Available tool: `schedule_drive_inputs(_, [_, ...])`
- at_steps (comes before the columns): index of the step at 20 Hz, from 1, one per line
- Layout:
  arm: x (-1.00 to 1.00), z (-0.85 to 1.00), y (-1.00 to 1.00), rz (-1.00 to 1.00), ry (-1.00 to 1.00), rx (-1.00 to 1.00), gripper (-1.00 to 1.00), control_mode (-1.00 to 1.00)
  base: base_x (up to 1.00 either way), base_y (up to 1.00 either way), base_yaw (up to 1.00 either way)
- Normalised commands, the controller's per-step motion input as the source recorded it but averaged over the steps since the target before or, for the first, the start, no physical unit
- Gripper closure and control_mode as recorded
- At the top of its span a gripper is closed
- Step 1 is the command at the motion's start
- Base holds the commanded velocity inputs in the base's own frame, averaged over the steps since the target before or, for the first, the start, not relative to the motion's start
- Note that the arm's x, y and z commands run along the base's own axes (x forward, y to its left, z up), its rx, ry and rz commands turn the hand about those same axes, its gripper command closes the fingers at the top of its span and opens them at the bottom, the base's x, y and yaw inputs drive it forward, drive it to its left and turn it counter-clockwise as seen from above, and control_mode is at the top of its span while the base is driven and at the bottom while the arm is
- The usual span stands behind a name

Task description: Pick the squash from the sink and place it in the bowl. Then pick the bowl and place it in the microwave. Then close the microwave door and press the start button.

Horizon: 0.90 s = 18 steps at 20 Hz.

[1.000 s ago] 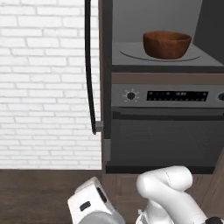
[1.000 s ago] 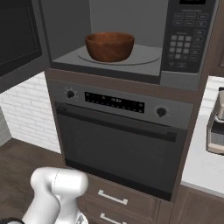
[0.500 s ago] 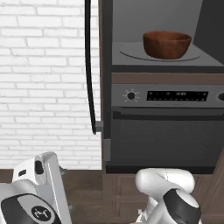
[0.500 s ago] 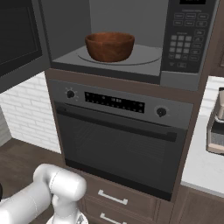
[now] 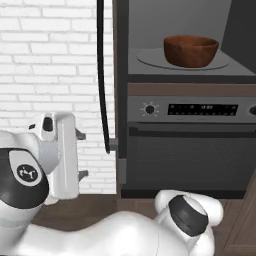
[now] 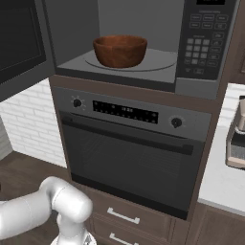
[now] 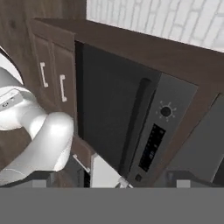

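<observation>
Bowl [image 6: 120, 51] sits on the round turntable plate [image 6: 160, 62] inside the microwave [image 6: 143, 43], roughly centred, upright; its contents cannot be seen from these angles, so the squash is not confirmed. Microwave door [image 5: 102, 75] stands open, seen edge-on at 10 o'clock of the bowl in the left base view; in the right base view it is the dark panel [image 6: 19, 43] at 9 o'clock of the cavity. Keypad [image 6: 201, 43] is at 3 o'clock of the bowl. Oven [image 6: 129, 153] with knobs and display strip is directly below the microwave, door shut. Claw [image 7: 107, 177] points at the oven front, jaws spread wide, nothing between them. Worktop [image 6: 225, 182] lies at 3 o'clock of the oven
</observation>
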Motion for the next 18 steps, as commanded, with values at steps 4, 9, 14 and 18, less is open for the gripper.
schedule_drive_inputs(4, [0.18,0.58,-1.0,0.03,-0.35,0.01,-1.0,-1.0,0.0,0.0,0.0])
schedule_drive_inputs(9, [0.05,0.6,-1.0,0.07,-0.38,0.0,-1.0,-1.0,0.0,0.0,0.0])
schedule_drive_inputs(14, [0.04,0.53,-1.0,0.12,-0.38,0.0,-1.0,-1.0,0.0,0.0,0.0])
schedule_drive_inputs(18, [0.13,0.38,-1.0,0.14,-0.34,0.0,-1.0,-1.0,0.0,0.0,0.0])
